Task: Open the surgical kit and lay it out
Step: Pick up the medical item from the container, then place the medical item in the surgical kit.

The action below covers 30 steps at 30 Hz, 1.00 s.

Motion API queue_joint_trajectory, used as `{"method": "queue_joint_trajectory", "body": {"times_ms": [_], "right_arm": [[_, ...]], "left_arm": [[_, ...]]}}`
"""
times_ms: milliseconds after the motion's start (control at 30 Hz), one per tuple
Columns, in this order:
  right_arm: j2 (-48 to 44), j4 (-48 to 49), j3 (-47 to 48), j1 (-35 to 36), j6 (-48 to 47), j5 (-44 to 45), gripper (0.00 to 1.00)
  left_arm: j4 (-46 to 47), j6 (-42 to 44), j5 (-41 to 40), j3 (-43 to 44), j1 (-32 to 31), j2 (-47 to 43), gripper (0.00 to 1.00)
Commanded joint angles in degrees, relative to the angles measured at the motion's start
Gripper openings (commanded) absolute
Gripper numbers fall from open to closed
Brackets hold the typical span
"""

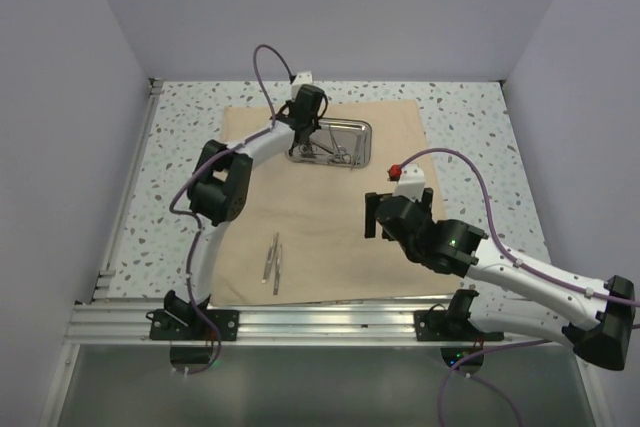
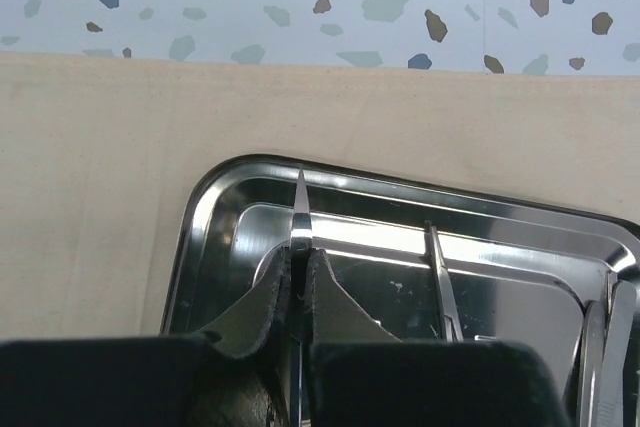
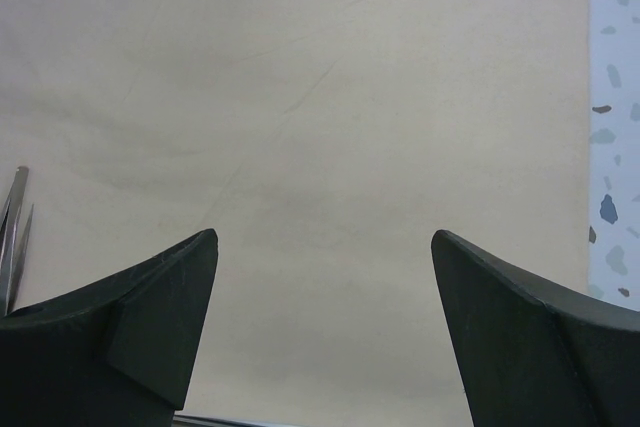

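The beige cloth wrap (image 1: 320,227) lies spread flat on the table. The shiny steel tray (image 1: 366,143) stands on its far part. My left gripper (image 1: 303,149) reaches down into the tray's left end (image 2: 200,217). In the left wrist view it (image 2: 298,253) is shut on a slim pointed steel instrument (image 2: 300,209) whose tip sticks out past the pads. More slim instruments (image 2: 441,282) lie in the tray to the right. Slim metal instruments (image 1: 272,262) lie side by side on the cloth near the front. My right gripper (image 1: 372,215) (image 3: 325,247) is open and empty over bare cloth (image 3: 300,107).
The speckled tabletop (image 1: 470,127) shows around the cloth, with white walls on three sides. An aluminium rail (image 1: 320,322) runs along the near edge. Tweezer tips (image 3: 12,237) show at the left edge of the right wrist view.
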Motion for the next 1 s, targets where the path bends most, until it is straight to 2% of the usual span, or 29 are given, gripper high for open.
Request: {"method": "queue_joint_trajectory", "body": {"times_ms": [0, 300, 500, 667, 800, 967], "right_arm": [[-0.73, 1.33, 1.58, -0.45, -1.43, 1.89, 0.92], [0.15, 3.88, 2.28, -2.73, -5.65, 1.02, 0.92], [1.47, 4.15, 4.39, -5.28, -8.03, -2.32, 0.92], [-0.11, 3.18, 4.92, -5.72, -8.12, -3.12, 0.93], [-2.04, 1.69, 4.83, -5.90, -7.85, -2.33, 0.93], [-3.28, 0.55, 4.31, -5.90, -6.63, -2.85, 0.93]], "left_arm": [[0.51, 1.93, -0.33, -1.82, -0.07, -8.99, 0.00], [0.43, -1.66, -3.05, -16.93, -5.16, -21.91, 0.00], [-4.49, -7.98, -11.14, -25.19, -15.35, -28.16, 0.00], [-5.89, -14.66, -10.71, -33.89, -22.21, -31.95, 0.00], [-10.90, -20.73, -14.29, -36.19, -31.07, -32.22, 0.00], [-16.44, -29.51, -19.40, -40.23, -36.72, -33.62, 0.00]]}}
